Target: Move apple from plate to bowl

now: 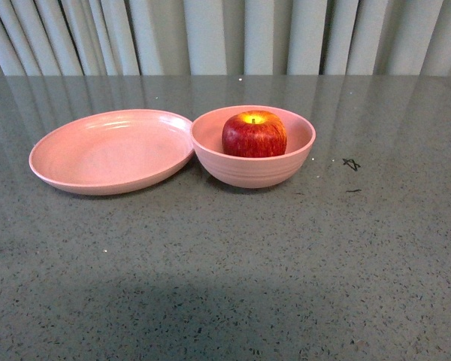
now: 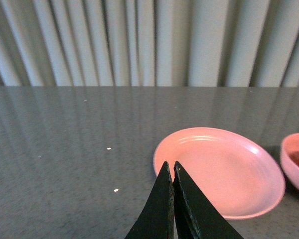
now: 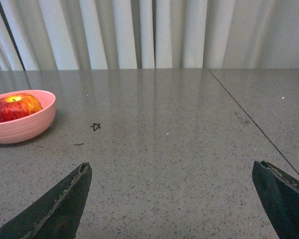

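Apple (image 1: 254, 134): sat upright inside the bowl, stem dip and its yellow patch facing up; no gripper touched it.
Bowl (image 1: 253, 169): stood on the grey speckled tabletop (image 1: 225, 271), its rim touching or very nearly touching the rim of the plate on the robot's left.
Plate (image 1: 111, 150): lay bare, nothing on it.
Task state: judged complete, since the fruit already rested in the deeper dish.
Left gripper (image 2: 172, 167): fingers pressed together, holding nothing, poised near the plate's near edge in the left wrist view.
Right gripper (image 3: 172, 172): fingers spread wide, nothing between them, well apart from the bowl, over bare tabletop.
Handling of the apple: judged firm and fairly heavy for its size, with a smooth waxy skin likely to slip under hard pads; the flesh would bruise under a strong squeeze.
Where to hold: judged best across the widest part of the red flanks, 2 pads opposite each other, approached from above because the bowl wall screens the lower half.
Other marks: a small dark scribble (image 1: 351, 163) lay on the tabletop right of the bowl.
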